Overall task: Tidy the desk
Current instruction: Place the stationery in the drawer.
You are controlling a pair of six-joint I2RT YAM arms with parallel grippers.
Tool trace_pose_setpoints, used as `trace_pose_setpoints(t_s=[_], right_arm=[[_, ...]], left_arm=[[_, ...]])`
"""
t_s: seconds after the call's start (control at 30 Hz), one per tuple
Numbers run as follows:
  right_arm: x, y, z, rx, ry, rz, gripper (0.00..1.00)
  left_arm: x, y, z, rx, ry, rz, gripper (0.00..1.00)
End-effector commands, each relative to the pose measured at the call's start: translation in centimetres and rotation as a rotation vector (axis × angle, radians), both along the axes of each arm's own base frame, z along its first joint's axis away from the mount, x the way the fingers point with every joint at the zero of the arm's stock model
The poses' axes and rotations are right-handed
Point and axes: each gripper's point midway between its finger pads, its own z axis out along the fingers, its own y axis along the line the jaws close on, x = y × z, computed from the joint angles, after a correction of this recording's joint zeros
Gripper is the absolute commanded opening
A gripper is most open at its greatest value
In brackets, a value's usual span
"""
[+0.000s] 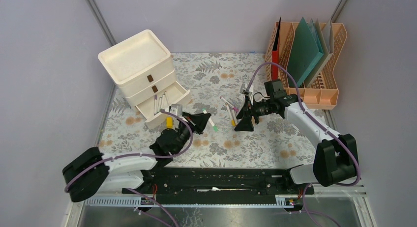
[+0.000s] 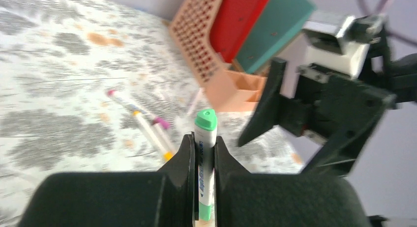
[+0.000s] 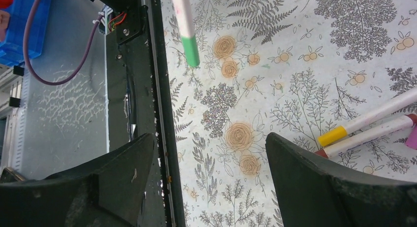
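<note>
Your left gripper point(image 2: 202, 141) clamps a green-capped marker point(image 2: 206, 123) above the desk point(image 1: 275, 138) centre, likely bound for the open drawer point(image 1: 177, 96) at ten o'clock; your right gripper point(image 1: 244, 124) hangs spread over loose markers point(image 1: 229, 110).

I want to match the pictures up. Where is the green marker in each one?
Top external: the green marker sticks out of the left claw, near the middle.
Left wrist: bottom centre, pinched in that claw.
Right wrist: top edge, left of centre.
Shared landmark: the loose yellow-capped marker lying nearby.
</note>
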Motion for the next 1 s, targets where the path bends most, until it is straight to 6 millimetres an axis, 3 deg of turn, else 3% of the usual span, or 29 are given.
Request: trace_pose_setpoints(t_s=[0.0,0.2,0.5,0.77,0.97], right_arm=[[0.2,0.0,1.2,-0.003,-0.071,0.024,0.91],[0.3,0.0,1.0,-0.012,-0.077,0.025,0.91],[0.4,-0.1,0.6,-0.024,-0.071,0.022,0.91],[0.5,-0.2,0.6,-0.028,-0.078,0.020,0.91],[0.4,-0.2,0.6,-0.030,-0.079,0.021,0.91]], left_arm=[[1.4,3.9,-2.6,0.320,0.026,0.175,0.00],[2.6,8.9,-2.2,0.627,0.016,0.367,0.00],[6.7,13.2,0.3,1.027,0.004,0.541,0.00],[10.2,15.8,0.9,1.226,-0.002,0.555,0.00],[11.8,16.7,-0.6,1.328,0.019,0.564,0.00]])
